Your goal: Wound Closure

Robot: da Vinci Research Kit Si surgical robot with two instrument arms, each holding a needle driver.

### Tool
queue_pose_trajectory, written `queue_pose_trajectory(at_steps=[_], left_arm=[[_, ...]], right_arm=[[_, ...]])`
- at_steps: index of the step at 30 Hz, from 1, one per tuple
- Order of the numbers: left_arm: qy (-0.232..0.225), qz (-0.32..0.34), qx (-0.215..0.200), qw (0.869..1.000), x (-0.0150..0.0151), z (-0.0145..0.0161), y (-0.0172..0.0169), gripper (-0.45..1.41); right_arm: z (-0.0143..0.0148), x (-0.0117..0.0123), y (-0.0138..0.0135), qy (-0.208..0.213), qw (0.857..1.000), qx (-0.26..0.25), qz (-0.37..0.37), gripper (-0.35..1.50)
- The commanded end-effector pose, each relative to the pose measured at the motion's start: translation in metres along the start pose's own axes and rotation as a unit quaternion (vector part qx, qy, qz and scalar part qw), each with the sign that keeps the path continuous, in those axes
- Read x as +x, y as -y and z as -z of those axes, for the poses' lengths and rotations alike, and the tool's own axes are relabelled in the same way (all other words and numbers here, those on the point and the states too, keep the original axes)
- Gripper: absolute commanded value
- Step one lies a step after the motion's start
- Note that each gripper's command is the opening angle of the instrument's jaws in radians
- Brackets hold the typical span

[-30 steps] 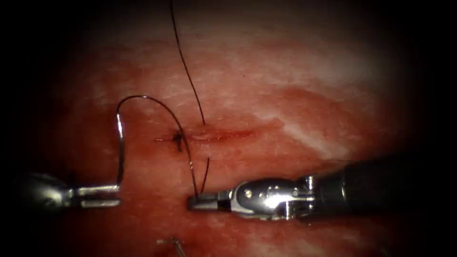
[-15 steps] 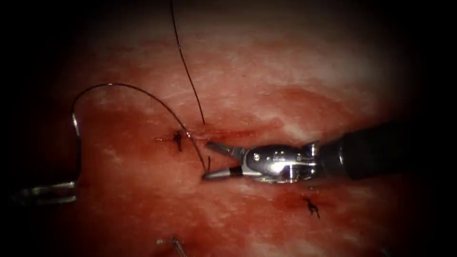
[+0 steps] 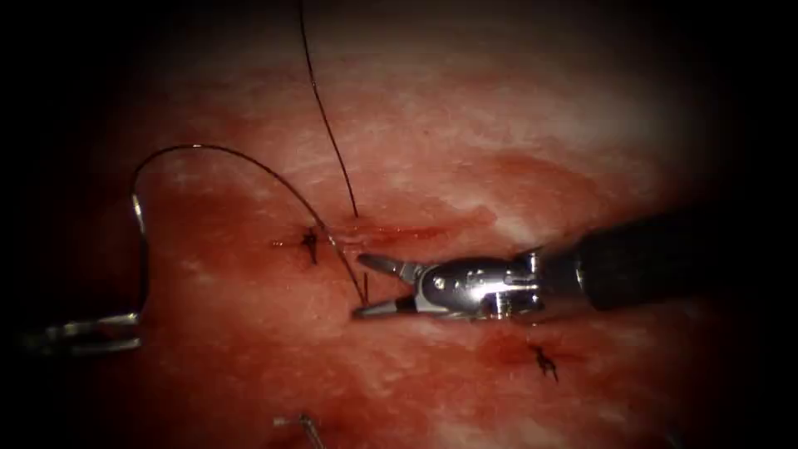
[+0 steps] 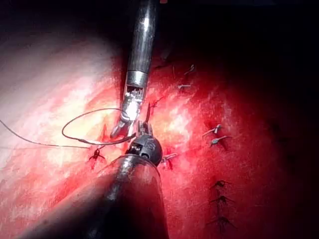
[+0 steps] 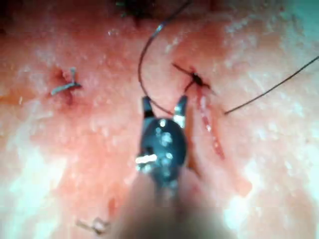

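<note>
Needle (image 3: 140, 249) stands up from the left claw (image 3: 100, 331), a bright thin arc, held by its lower end and clear of the tissue (image 3: 515, 150); that claw is closed on it, well left of the cut (image 3: 382, 233). From the needle's top the thread (image 3: 249, 166) arches dark and fine over to the right, coming down just right of a dark knot (image 3: 310, 243) at the cut's left end and running on toward the right claw (image 3: 362, 287). A second strand (image 3: 324, 116) drops from above to the cut, just above that claw. The right claw is spread wide and holds nothing, its two tips either side of the thread's lower run, its lower tip on the tissue below the cut. The cut itself is a short red slit, wet with red fluid. Below the right claw's wrist sits another dark knot (image 3: 544, 362).
</note>
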Motion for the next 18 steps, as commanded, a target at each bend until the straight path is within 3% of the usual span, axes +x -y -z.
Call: queue_pose_trajectory(at_steps=[1, 7, 11, 17, 18], left_arm=[[0.001, 0.001, 0.0, 1.0, -0.0005, -0.0005, -0.0006, -0.45], [0.001, 0.001, -0.001, 1.0, -0.0006, -0.0005, -0.0004, -0.45], [0.0, 0.001, -0.002, 1.0, -0.002, -0.0006, 0.0004, -0.45], [0.012, -0.003, 0.007, 1.0, -0.0056, -0.0004, 0.0022, -0.45], [0.016, -0.001, 0.011, 1.0, -0.0069, -0.0002, 0.0026, -0.45]], right_arm=[[-0.0003, -0.0006, 0.0004, -0.002, 1.0, 0.004, 0.004, -0.35], [0.0008, -0.0006, 0.001, 0.009, 1.0, 0.016, 0.006, -0.35], [0.0014, 0.0006, 0.0031, 0.012, 1.0, 0.025, 0.009, -0.35], [0.0019, 0.005, 0.0084, 0.005, 0.999, 0.043, 0.011, -0.35], [0.0022, 0.0069, 0.0104, 0.003, 0.999, 0.048, 0.011, -0.35]])
